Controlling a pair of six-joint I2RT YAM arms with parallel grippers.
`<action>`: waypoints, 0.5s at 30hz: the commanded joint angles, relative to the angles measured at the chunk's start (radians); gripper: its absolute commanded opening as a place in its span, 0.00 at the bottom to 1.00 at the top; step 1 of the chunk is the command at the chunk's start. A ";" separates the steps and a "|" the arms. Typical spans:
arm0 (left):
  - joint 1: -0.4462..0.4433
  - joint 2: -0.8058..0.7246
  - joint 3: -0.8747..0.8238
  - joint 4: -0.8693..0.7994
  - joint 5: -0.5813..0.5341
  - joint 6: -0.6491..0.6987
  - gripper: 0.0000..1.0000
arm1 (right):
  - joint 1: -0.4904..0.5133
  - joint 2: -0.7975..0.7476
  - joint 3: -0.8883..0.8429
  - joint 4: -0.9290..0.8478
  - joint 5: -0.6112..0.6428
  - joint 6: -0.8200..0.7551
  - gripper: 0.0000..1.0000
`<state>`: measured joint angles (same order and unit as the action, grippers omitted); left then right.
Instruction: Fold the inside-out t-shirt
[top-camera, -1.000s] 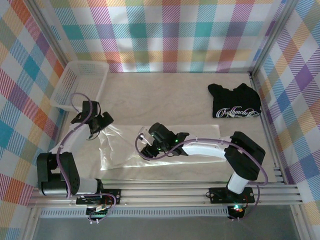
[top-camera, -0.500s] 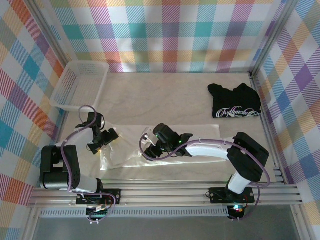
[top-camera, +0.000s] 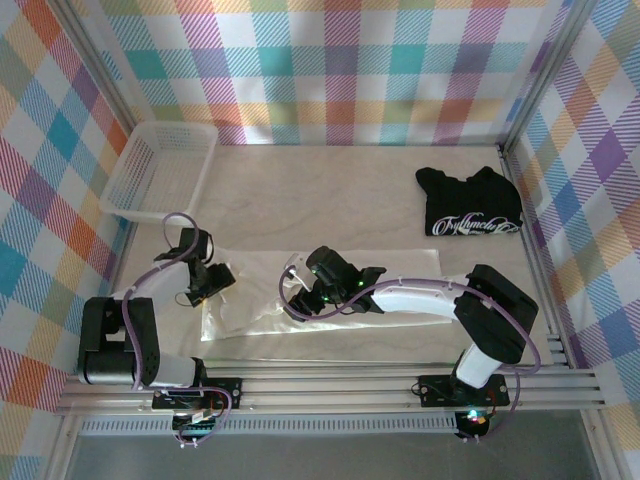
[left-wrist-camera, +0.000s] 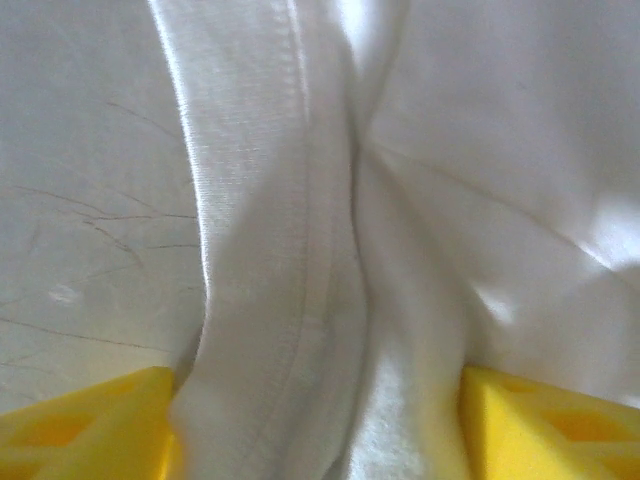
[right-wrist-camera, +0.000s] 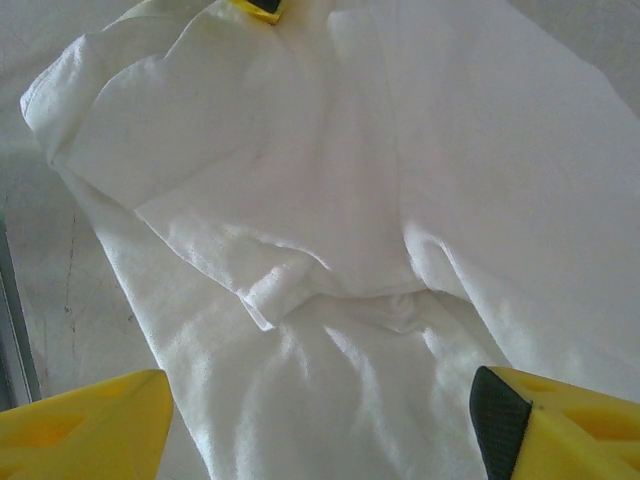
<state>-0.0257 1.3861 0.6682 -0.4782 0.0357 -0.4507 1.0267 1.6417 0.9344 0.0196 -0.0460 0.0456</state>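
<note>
Grabbing inside-out t-shirt (top-camera: 400, 262) hem | straddling ridge, left claw (left-wrist-camera: 315, 430) apart | hovering over cloth, right claw (right-wrist-camera: 320, 420) apart | needing low pinching, catching both layers

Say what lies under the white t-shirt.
The white t-shirt lies spread on the pale table, whose bare top shows around it. Anything else beneath the cloth is covered and cannot be seen.
</note>
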 joint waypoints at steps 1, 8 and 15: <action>-0.051 0.000 -0.044 0.034 0.210 -0.018 0.65 | -0.002 -0.009 -0.013 0.019 -0.019 0.022 0.79; -0.056 -0.032 -0.059 0.046 0.228 -0.024 0.54 | -0.003 0.007 -0.005 0.017 -0.020 0.034 0.79; -0.057 -0.043 -0.087 0.092 0.246 -0.029 0.40 | -0.002 0.018 0.003 0.007 -0.020 0.045 0.78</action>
<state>-0.0593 1.3441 0.6121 -0.4076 0.1661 -0.4644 1.0267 1.6436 0.9344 0.0216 -0.0460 0.0719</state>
